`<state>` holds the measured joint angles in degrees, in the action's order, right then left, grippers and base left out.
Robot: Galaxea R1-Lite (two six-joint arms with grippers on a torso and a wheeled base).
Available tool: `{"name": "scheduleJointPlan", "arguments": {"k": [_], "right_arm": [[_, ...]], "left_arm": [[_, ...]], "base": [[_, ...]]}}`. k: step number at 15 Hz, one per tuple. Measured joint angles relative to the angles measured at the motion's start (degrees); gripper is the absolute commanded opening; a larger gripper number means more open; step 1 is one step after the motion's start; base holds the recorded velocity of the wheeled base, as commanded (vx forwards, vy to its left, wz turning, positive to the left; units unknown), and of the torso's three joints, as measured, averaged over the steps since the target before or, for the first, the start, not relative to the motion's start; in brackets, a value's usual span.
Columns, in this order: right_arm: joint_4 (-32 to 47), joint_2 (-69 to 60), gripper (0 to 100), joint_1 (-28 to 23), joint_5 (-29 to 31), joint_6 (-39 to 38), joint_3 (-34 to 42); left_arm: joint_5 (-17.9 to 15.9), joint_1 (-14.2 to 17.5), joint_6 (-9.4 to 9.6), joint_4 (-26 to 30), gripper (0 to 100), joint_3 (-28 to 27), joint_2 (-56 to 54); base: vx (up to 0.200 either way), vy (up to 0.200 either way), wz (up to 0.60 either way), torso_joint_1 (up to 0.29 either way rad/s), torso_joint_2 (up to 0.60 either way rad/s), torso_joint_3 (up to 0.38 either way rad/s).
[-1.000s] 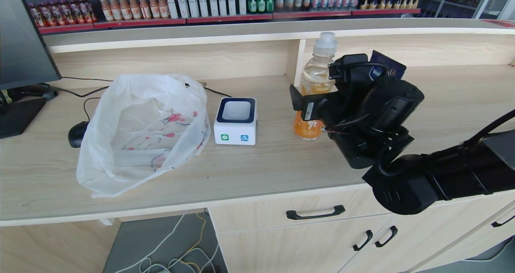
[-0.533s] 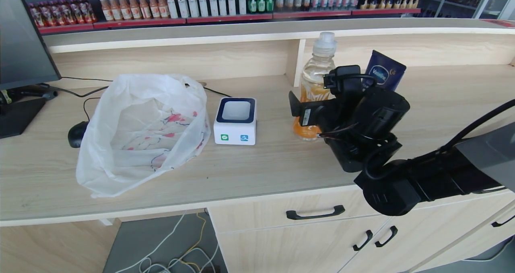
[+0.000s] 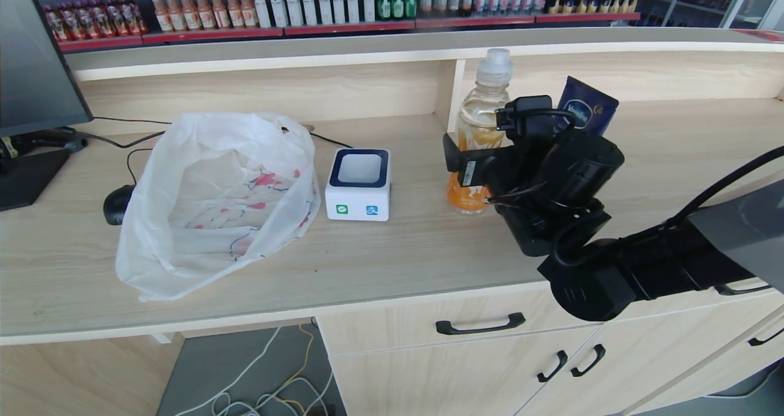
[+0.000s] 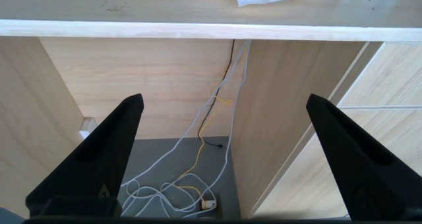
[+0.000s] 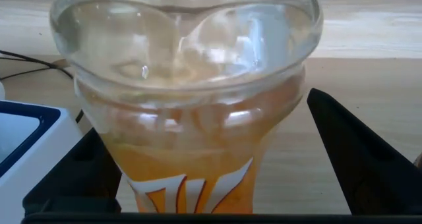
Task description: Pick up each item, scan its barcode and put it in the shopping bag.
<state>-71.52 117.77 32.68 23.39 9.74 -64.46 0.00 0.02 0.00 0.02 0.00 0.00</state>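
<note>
The head camera sits high on the near side of the worktop [image 3: 392, 263], looking forward and down across it to the drinks shelf [image 3: 343, 5] at the back. It takes in the bag [image 3: 214, 201], scanner [image 3: 359, 184] and bottle [image 3: 484, 128] from a middling distance.

The left wrist camera hangs in front of the worktop's front edge and a little above it, facing the opening underneath with its cables [image 4: 198, 178]. It shares those cables and the bag's hem at that edge with the head camera.

The right wrist camera sits above the worktop, very near the bottle, facing the back. It shares the bottle and a scanner corner with the head camera.
</note>
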Motion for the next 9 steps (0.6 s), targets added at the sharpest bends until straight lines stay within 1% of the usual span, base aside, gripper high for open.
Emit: {"name": "scheduleJointPlan", "arguments": {"k": [9], "right_arm": [[0.00, 1.02, 100, -0.05, -0.05, -0.30, -1.46]], "left_arm": [[0.00, 0.05, 0.00, 0.05, 100, 0.00, 0.00]], "base": [[0.000, 0.000, 0.00, 0.000, 0.00, 0.000]]}}
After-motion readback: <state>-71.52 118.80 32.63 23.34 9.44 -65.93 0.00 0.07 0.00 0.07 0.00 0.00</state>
